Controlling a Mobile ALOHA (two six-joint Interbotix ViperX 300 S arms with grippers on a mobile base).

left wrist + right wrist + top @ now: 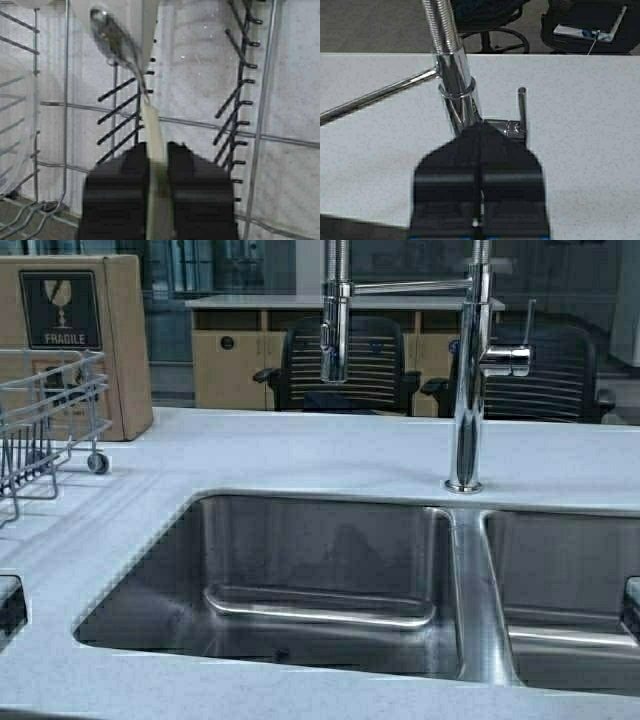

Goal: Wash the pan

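In the left wrist view my left gripper (157,147) is shut on the cream handle (154,131) of a metal spoon. The spoon, in front of a white thing, has a shiny metal bowl and neck. It is inside the wire dish rack (65,105), among black prongs (240,105). In the right wrist view my right gripper (479,129) is shut and empty, close in front of the chrome tap stem (452,75) and its lever (521,107). The pan does not show in the high view.
A double steel sink (300,580) is set in a pale speckled counter (300,455). The tall chrome tap (468,370) stands behind the divider, its spray head (334,330) over the left basin. The wire rack (45,420) and a cardboard box (80,330) stand at far left.
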